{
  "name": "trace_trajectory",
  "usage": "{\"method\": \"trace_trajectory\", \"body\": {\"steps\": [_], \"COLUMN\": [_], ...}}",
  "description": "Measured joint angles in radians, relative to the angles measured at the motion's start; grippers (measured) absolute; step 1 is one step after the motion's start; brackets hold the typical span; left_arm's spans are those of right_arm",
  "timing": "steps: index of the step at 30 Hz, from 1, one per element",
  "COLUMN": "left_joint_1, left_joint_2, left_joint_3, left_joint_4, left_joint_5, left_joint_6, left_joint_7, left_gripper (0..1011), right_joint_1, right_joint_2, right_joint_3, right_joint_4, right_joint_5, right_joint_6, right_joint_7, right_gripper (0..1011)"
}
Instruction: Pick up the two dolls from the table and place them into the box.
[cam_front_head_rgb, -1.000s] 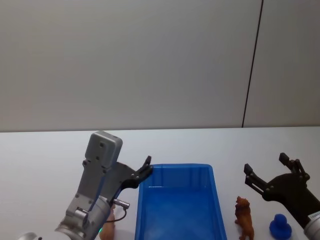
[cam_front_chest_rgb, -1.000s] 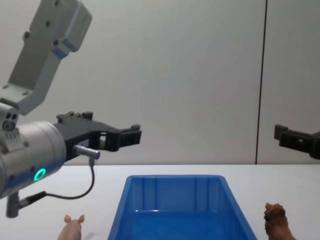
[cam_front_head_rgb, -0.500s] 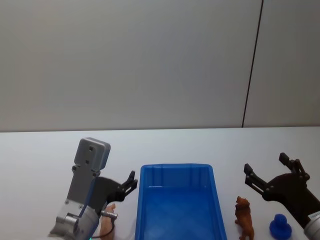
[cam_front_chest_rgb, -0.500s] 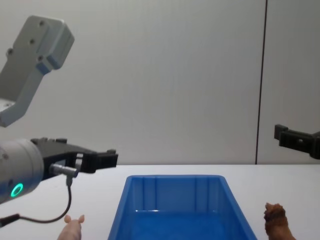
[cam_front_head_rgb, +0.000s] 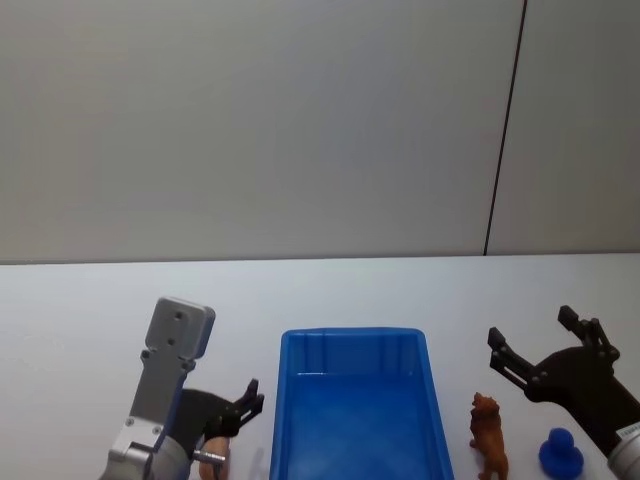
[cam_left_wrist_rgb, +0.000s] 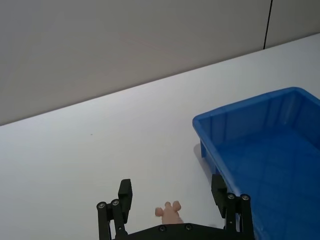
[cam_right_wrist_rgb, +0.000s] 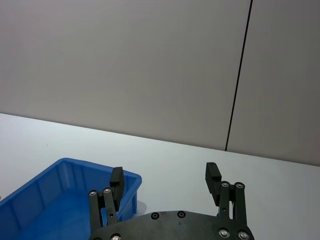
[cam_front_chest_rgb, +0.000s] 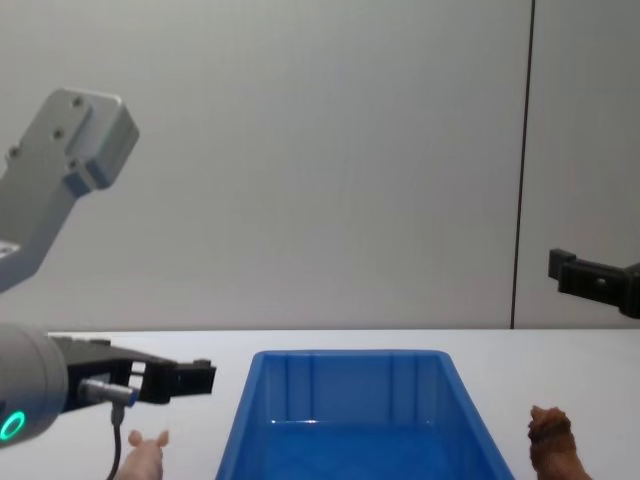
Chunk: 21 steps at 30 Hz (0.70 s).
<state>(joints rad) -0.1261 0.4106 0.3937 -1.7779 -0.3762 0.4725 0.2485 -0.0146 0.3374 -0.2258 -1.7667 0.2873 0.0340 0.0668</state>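
We are seeing the pink doll (cam_left_wrist_rgb: 170, 212) lying on the table (cam_front_head_rgb: 90, 300) just left of the box (cam_front_head_rgb: 352, 338), outside it, while the shaggy brown doll (cam_front_head_rgb: 488, 437) is standing just right of the box. The left gripper (cam_left_wrist_rgb: 171, 185) is hanging low on the box's left, jaws spread wide with one finger on each side of the pink doll, not pinching it. The right gripper (cam_front_head_rgb: 531, 328) is hovering right of the box, above the brown doll, jaws likewise spread and holding nothing. A small dark-blue object (cam_front_head_rgb: 560, 452) is sitting farther right of the box.
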Motion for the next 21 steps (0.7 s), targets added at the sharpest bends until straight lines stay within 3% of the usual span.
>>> {"method": "trace_trajectory", "body": {"steps": [21], "left_joint_1": [0.007], "left_joint_2": [-0.025], "left_joint_3": [-0.012], "left_joint_4": [0.058], "left_joint_5": [-0.036], "left_joint_6": [0.078], "left_joint_7": [0.003], "left_gripper": [1001], "right_joint_1": [0.000], "right_joint_2": [0.000], "right_joint_3": [0.000], "right_joint_4": [0.000], "right_joint_5": [0.000], "right_joint_6": [0.000], "right_joint_7": [0.000], "right_gripper": [1001]}}
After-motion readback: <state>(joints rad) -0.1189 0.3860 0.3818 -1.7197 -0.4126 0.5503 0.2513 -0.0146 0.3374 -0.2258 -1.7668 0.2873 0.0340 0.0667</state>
